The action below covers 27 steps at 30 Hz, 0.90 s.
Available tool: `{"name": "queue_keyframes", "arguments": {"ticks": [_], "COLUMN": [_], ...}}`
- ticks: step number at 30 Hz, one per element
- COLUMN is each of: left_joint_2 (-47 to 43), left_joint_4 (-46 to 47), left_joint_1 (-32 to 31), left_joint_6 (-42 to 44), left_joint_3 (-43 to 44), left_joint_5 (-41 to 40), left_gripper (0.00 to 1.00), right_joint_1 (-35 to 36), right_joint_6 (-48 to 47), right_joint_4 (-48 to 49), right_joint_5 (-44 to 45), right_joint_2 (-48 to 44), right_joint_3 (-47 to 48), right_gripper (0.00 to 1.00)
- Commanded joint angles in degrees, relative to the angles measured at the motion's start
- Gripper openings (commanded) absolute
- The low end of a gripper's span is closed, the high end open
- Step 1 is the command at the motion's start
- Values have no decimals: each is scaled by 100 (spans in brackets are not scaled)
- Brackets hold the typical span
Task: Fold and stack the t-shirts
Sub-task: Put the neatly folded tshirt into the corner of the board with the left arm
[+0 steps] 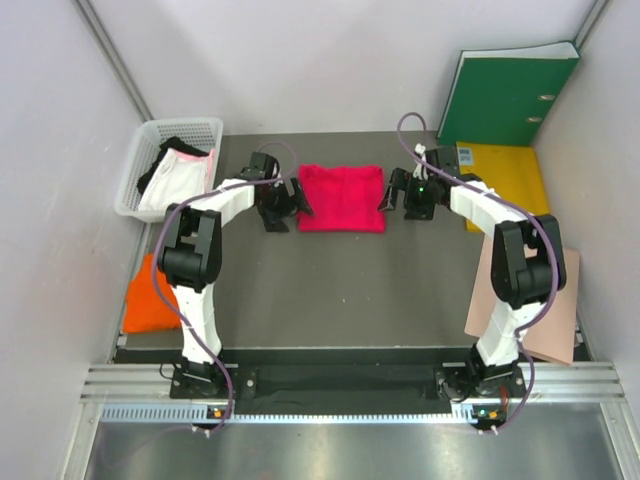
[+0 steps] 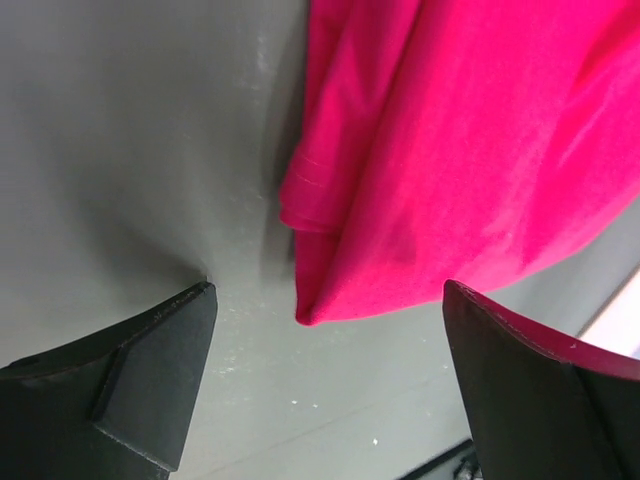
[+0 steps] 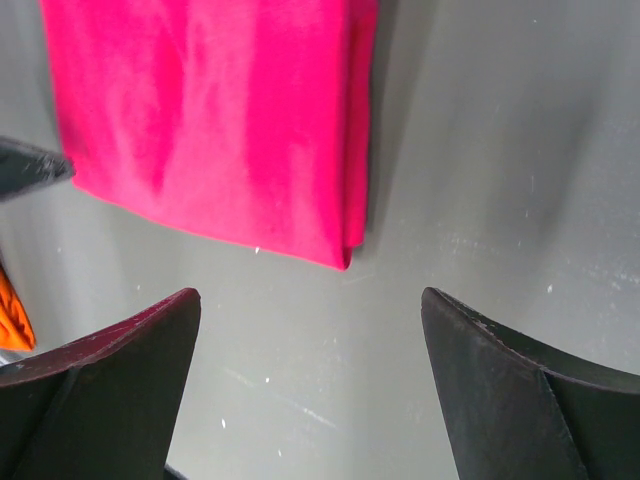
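Basket [image 1: 131,186] holds whitish-pink and black garments [image 1: 176,170]; left pincer [image 2: 327,320] and right pincer [image 3: 309,305] gape (beside magenta t-shirt [image 1: 342,198]).

Left arm [image 1: 203,305], right arm [image 1: 497,325]: white link shells, bulky black joint housings. Thin purple cable [image 1: 400,130] loops along each arm. Small green light [image 1: 421,186] on right wrist. Jaws matte black, wedge-shaped, with pale scuffed edges. Bases black.

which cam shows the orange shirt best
Top view: nearly the whole orange shirt shows, at the table's left edge beside the left arm. The right wrist view catches just a sliver at its left border; the left wrist view shows none.
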Motion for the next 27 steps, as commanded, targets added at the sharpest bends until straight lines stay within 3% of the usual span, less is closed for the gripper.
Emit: {"name": "queue_keyframes", "arguments": {"ticks": [1,12,15,16,18,20,22,23,27], "left_joint_2": [3,1435,1839,1945,2234,2411,2579,2597,2230], "left_joint_4": [-87,-139,-323,-385,-560,-675,-841,-903,-1193], "left_joint_1": [42,-89,-194,-212,-265,-274,-309,-309,-292], "left_joint_6": [230,-60,-42,-7,-7,-7,37,54,282], "left_joint_3": [244,1754,2273,2387,2721,2967,3056,3083,2881], "left_joint_5": [-383,-216,-330,-426,-462,-480,-480,-489,-752], "left_gripper": [99,99,91,83,77,58,35,4,0], "right_joint_1": [-19,-19,-19,-19,-19,-27,-19,-19,-27], "right_joint_6": [-342,-378,-325,-316,-290,-281,-281,-281,-325], "right_joint_4": [-199,-226,-200,-182,-173,-173,-182,-208,-252], "right_joint_5": [-151,-283,-309,-335,-344,-370,-388,-388,-406], "right_joint_2": [-457,-493,-501,-519,-519,-536,-545,-545,-580], "right_joint_3": [83,-145,-154,-154,-154,-146,-128,-119,-110], "right_gripper": [91,91,91,91,91,91,91,91,91]}}
